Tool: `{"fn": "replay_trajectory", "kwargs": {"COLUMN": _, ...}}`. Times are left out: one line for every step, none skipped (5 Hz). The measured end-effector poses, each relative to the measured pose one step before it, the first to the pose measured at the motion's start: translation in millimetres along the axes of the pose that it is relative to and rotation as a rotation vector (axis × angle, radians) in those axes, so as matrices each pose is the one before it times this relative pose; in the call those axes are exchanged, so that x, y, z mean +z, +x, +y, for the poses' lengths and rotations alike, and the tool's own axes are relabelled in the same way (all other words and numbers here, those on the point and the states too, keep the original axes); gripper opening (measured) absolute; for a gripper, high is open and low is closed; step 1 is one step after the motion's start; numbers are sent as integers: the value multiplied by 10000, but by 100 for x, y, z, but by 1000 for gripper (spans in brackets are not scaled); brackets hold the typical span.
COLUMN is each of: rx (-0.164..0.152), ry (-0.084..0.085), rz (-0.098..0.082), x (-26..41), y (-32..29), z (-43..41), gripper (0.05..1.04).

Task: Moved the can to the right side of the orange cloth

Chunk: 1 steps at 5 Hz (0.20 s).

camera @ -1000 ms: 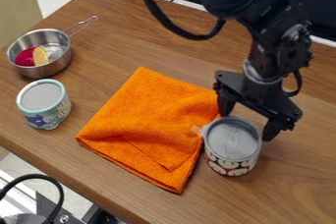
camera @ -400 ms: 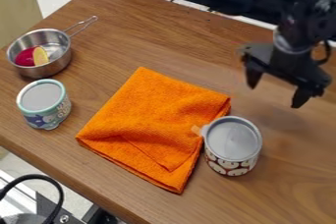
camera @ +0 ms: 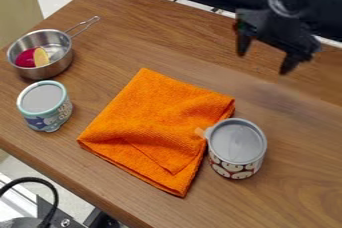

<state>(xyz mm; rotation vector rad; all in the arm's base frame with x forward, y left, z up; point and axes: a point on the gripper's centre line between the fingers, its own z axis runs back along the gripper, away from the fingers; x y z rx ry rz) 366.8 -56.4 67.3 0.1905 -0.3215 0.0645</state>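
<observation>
My gripper [camera: 263, 62] hangs at the upper right, above the far part of the table, open with nothing between its fingers. The can [camera: 236, 144], with a grey lid and a red-and-white patterned side, stands upright at the right edge of the orange cloth [camera: 150, 127]. Its lid tab reaches toward the cloth's edge. The cloth lies folded flat in the middle of the table. A wide gap separates the gripper from the can.
A metal pan [camera: 63, 62] with a pink and yellow item in it sits at the far left, its handle angled to the back. A teal-rimmed tub [camera: 45, 105] stands just in front of it. The wooden table's [camera: 107, 197] front edge runs diagonally at lower left.
The gripper has risen off the can, first up and to the right, then farther back and slightly left. The can and the cloth lie where they were.
</observation>
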Motion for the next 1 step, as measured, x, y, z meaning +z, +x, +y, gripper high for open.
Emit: {"fn": "replay_trajectory", "kwargs": {"rx": 183, "ry": 114, "rz": 320, "x": -364, "y": 409, "z": 2869, "gripper": 997}}
